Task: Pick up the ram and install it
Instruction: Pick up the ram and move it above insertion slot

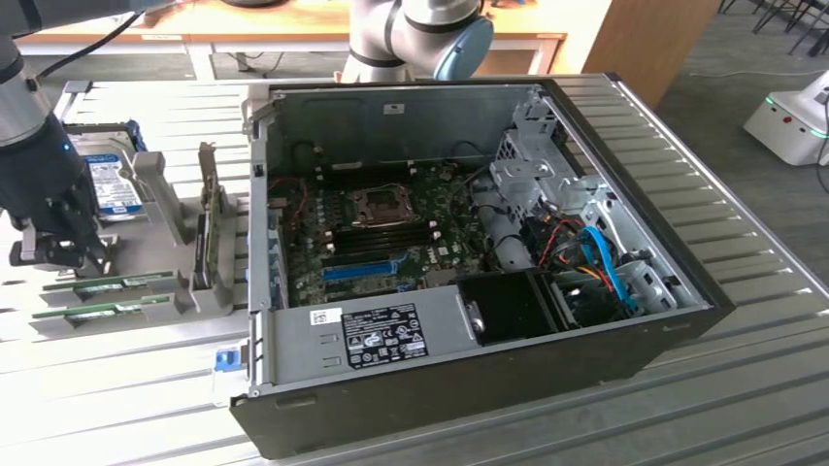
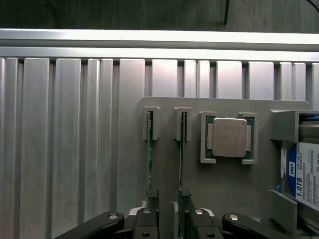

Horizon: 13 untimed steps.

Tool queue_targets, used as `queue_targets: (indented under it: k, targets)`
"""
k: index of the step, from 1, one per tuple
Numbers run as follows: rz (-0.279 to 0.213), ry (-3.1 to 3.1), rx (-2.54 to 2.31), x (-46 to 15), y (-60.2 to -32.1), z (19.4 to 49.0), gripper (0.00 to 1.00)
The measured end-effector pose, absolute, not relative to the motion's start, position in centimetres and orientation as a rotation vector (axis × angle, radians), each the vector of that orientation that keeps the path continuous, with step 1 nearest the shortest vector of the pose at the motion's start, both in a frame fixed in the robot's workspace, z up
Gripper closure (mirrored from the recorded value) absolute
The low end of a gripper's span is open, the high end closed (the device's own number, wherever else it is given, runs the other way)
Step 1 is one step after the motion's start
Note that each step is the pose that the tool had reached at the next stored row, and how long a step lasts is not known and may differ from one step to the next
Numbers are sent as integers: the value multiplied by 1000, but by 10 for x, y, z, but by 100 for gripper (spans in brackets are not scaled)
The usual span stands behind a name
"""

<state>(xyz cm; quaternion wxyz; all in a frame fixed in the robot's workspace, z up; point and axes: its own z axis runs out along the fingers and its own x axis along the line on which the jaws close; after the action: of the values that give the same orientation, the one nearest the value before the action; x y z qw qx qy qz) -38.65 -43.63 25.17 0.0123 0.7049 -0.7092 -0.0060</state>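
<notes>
While the gripper (image 2: 169, 201) hovers with fingers spread and empty, the ram (image 2: 149, 164) stands in its holder (image 2: 224, 184), so pickup and installation both remain undone.

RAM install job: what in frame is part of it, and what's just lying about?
Part of the job:
- ram sticks, standing on edge in the grey holder
- pincer, open, over those sticks
- motherboard in the open PC case

Lying about:
- processor chip in the holder
- hard drive
- blue cables in the case
</notes>
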Motion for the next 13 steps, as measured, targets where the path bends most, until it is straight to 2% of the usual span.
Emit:
queue_targets:
  k: [13]
  targets:
    - [-19,-2211,2197,-387,-436,240,70]
